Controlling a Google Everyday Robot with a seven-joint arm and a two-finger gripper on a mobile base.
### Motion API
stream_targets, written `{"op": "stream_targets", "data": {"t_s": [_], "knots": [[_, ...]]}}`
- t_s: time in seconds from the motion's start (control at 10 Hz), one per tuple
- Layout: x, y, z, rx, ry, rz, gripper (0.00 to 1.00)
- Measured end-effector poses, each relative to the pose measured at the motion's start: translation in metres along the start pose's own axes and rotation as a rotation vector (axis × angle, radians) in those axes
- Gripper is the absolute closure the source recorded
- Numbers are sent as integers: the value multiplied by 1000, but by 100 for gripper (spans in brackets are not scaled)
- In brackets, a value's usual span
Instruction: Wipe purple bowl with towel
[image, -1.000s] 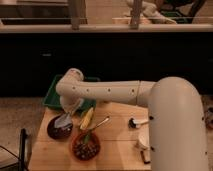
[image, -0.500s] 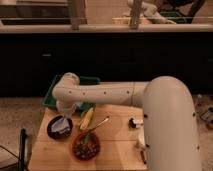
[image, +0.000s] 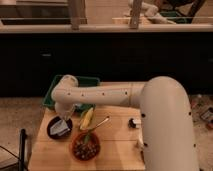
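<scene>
The purple bowl (image: 51, 131) sits at the left end of the wooden table (image: 117, 150). A pale grey-blue towel (image: 60, 128) lies crumpled inside it. My gripper (image: 62, 119) reaches down from the white arm straight over the bowl and is shut on the top of the towel. The wrist hides most of the fingers.
An orange-brown bowl (image: 86, 146) with speckled contents stands just right of and in front of the purple bowl. A yellow item (image: 86, 119) lies behind it, and a long-handled utensil (image: 101, 123) rests in it. A green tray (image: 82, 82) sits at the table's back left, and a small dark object (image: 133, 122) to the right.
The wrist has swung left and lower over the purple bowl. The towel has gone with it, from the bowl's far rim down into the middle.
</scene>
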Motion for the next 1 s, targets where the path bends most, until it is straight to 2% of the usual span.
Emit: {"op": "stream_targets", "data": {"t_s": [0.3, 0.5, 0.7, 1.0], "knots": [[6, -6, -5, -3, 7, -12, 100], [6, -15, -4, -8, -3, -40, 100], [5, -24, -1, -14, -20, -75, 100], [-9, -45, 10, -20, -58, -157, 100]]}}
